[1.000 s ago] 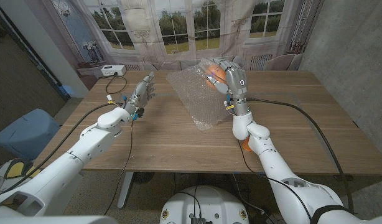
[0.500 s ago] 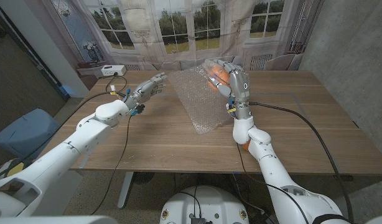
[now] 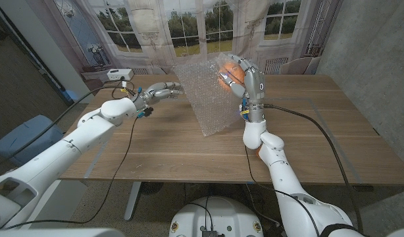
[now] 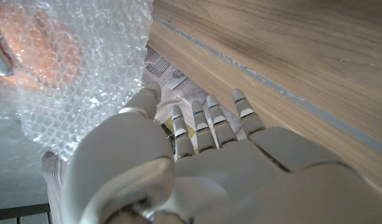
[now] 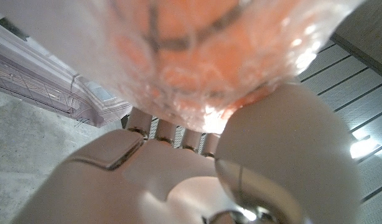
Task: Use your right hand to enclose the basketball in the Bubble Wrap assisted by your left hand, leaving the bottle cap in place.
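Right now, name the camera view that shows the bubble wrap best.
Head view: the whole bubble wrap hangs from the right robot hand. The left wrist view catches one bubbly part; the right wrist view shows a blurred close-up over the basketball.

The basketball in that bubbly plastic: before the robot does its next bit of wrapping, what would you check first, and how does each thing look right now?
1. Right hand holds the basketball through the Bubble Wrap: ok, lifted off the table.
2. Ball fully enclosed: not ok; the sheet hangs loose below it, its lower edge at the table.
3. Left hand near the wrap's free edge: ok, fingers apart, reaching toward it.
4. Left hand touching the wrap: cannot tell.
5. Bottle cap undisturbed: cannot tell; an orange bit peeks from behind the right forearm.
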Robot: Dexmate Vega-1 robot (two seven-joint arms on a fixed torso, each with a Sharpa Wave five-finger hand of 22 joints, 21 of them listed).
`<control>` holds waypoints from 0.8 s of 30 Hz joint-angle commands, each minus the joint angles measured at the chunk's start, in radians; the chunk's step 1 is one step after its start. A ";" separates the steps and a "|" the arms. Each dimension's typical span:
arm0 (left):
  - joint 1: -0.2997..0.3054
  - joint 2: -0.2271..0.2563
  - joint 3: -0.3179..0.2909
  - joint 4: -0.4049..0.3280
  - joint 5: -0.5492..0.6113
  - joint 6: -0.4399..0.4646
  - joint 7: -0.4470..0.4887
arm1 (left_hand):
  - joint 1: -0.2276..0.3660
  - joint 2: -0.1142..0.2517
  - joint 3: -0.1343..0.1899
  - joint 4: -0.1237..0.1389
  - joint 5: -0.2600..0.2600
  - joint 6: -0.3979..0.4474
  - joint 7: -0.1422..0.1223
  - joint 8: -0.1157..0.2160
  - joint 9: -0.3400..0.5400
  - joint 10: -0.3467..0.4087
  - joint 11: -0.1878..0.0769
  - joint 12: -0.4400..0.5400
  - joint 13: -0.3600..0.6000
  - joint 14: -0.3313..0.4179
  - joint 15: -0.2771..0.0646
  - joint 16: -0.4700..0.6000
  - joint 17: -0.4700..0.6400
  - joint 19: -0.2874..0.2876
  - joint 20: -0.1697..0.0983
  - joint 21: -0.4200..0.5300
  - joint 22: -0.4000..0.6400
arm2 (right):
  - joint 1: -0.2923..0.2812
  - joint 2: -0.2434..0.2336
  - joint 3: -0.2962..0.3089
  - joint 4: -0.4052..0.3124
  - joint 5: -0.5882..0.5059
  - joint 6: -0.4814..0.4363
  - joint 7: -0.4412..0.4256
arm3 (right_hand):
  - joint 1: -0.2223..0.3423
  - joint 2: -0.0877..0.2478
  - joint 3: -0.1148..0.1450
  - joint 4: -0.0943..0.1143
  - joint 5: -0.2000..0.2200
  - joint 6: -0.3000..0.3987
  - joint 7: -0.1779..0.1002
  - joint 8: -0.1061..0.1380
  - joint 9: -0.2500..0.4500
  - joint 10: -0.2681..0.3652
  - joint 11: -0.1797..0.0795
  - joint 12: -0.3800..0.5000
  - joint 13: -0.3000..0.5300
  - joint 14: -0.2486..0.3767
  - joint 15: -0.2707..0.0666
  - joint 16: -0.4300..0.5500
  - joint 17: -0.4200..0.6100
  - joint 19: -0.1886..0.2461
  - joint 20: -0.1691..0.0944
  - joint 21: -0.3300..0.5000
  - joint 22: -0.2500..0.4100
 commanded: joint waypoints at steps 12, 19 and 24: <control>-0.263 -0.012 0.164 0.159 0.052 -0.027 -0.531 | 0.134 0.043 -0.032 -0.009 0.069 -0.173 0.125 -0.068 0.006 -0.217 0.121 -0.074 0.062 -0.242 0.141 -0.080 0.012 -0.111 0.024 -0.037 -0.004 | 0.026 0.022 0.030 -0.004 -0.007 0.026 0.000 | 0.305 0.295 0.010 0.003 -0.006 -0.002 0.000 -0.011 0.003 -0.006 -0.003 0.009 0.005 0.253 -0.389 -0.011 0.010 0.061 -0.361 0.024 0.001; -0.139 0.057 0.073 0.076 -0.033 -0.014 -0.439 | 0.102 0.079 -0.039 0.022 0.033 -0.103 0.138 -0.046 0.008 -0.184 0.114 -0.061 0.065 -0.233 0.138 -0.075 0.005 -0.108 0.023 -0.035 -0.005 | 0.050 -0.009 0.033 0.009 -0.007 -0.030 0.000 | 0.306 0.294 0.011 0.002 -0.007 -0.002 -0.002 -0.014 0.004 -0.007 -0.001 0.009 0.003 0.255 -0.389 -0.016 0.013 0.054 -0.361 0.035 0.000; -0.042 0.098 0.000 0.038 -0.124 -0.042 -0.397 | 0.062 0.087 -0.053 0.044 0.019 -0.091 0.142 -0.046 0.009 -0.170 0.108 -0.055 0.066 -0.225 0.132 -0.070 0.004 -0.107 0.023 -0.034 -0.005 | 0.062 -0.022 0.046 0.018 -0.001 -0.073 0.000 | 0.307 0.294 0.011 0.002 -0.008 0.000 -0.002 -0.016 0.004 -0.007 -0.001 0.010 0.004 0.256 -0.389 -0.020 0.016 0.050 -0.361 0.041 -0.001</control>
